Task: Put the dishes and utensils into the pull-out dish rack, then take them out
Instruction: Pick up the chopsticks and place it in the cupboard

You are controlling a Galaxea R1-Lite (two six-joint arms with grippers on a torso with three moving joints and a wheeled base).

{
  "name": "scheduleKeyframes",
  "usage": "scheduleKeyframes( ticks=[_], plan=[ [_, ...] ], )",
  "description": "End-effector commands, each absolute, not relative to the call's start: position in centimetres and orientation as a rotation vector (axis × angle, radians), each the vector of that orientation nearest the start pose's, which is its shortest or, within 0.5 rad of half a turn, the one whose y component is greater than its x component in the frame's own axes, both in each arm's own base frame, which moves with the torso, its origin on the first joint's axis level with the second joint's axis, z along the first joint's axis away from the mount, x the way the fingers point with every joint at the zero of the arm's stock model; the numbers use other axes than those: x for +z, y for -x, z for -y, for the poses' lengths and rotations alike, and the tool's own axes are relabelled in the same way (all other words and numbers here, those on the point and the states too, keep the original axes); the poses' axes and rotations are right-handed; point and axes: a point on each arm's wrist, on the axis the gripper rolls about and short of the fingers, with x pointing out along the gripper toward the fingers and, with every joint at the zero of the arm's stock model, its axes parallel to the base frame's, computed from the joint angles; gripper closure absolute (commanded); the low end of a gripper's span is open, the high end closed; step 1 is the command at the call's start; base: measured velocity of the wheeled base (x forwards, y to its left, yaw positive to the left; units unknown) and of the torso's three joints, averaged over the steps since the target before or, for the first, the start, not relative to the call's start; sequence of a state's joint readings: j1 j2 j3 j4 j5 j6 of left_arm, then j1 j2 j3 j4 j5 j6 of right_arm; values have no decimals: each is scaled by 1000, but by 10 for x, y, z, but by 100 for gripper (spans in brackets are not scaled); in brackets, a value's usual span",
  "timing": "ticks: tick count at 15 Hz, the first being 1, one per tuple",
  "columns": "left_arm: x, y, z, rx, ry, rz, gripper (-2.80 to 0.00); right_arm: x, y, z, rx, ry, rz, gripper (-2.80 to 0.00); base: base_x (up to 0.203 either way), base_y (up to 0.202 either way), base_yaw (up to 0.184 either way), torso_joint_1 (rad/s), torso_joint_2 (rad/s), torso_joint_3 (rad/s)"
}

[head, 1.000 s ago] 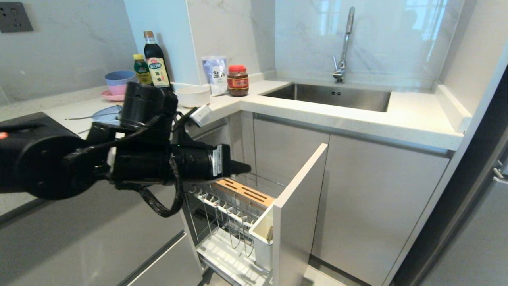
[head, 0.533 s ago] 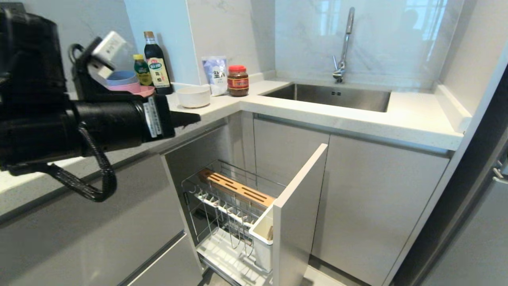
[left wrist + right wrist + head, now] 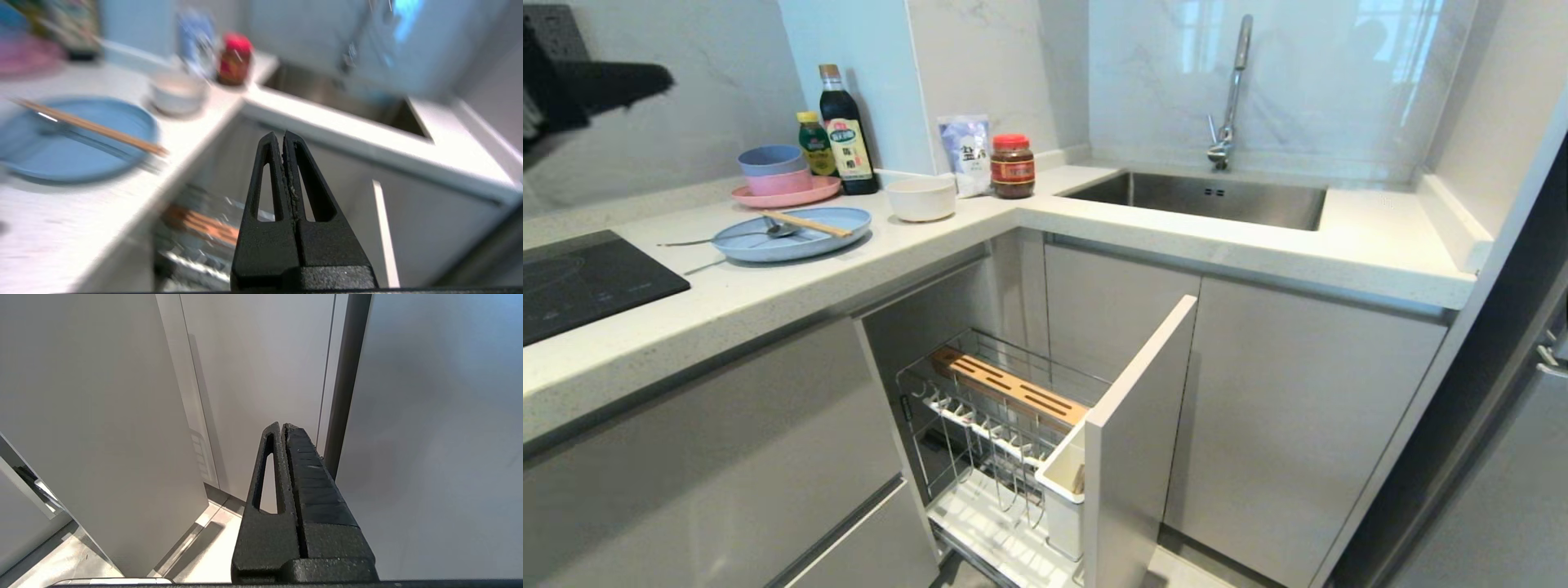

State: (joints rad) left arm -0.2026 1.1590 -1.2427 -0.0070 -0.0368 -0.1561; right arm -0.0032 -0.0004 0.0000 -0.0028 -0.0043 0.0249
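The pale blue plate [image 3: 792, 234] lies on the counter with the wooden chopsticks [image 3: 809, 222] and the silver spoon [image 3: 727, 238] resting on it. Beside it stands the white bowl [image 3: 920, 198]. Below the counter the pull-out dish rack [image 3: 1005, 425] is drawn out, with nothing in its prongs. High at the far left, above the counter, my left gripper [image 3: 668, 80] is shut and holds nothing. The left wrist view shows the rack ahead of and below that gripper [image 3: 284, 132], with the plate [image 3: 81, 163], chopsticks [image 3: 94, 127] and bowl [image 3: 177, 92] off to one side. My right gripper [image 3: 282, 424] is shut and parked low by the cabinet doors.
Stacked blue and pink bowls [image 3: 772, 171] sit on a pink plate by the bottles [image 3: 847, 131], a packet [image 3: 966, 151] and a red-lidded jar [image 3: 1013, 166]. A black hob [image 3: 580, 278] lies at the left. The sink [image 3: 1201, 196] with its faucet [image 3: 1232, 90] is behind. The rack's front panel [image 3: 1135, 433] juts into the aisle.
My left arm has risen from in front of the rack and swung up to the left, out to the head view's upper left edge, uncovering the plate, spoon and chopsticks. Gripper stayed shut.
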Motion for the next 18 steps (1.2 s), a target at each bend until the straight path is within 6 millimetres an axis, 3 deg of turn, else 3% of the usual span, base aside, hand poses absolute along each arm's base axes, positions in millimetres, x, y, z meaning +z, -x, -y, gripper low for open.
scheduleKeyframes(
  ticks=[1,4,7,13,16,18],
  plan=[
    [394,-99,13,-174,145,217,0,75,23,0,-8,-25,6,0,0,0,0,0,0,0],
    [395,-40,3,-93,58,349,0,75,23,0,-8,-25,6,0,0,0,0,0,0,0],
    [376,11,1,-23,-54,410,0,75,23,0,-8,-26,6,0,0,0,0,0,0,0],
    [262,73,5,-27,-123,369,0,75,23,0,-8,-25,6,0,0,0,0,0,0,0],
    [196,72,3,-56,-121,307,0,75,23,0,-8,-25,6,0,0,0,0,0,0,0],
    [154,57,2,-37,-104,223,0,75,23,0,-8,-25,6,0,0,0,0,0,0,0]
  ],
)
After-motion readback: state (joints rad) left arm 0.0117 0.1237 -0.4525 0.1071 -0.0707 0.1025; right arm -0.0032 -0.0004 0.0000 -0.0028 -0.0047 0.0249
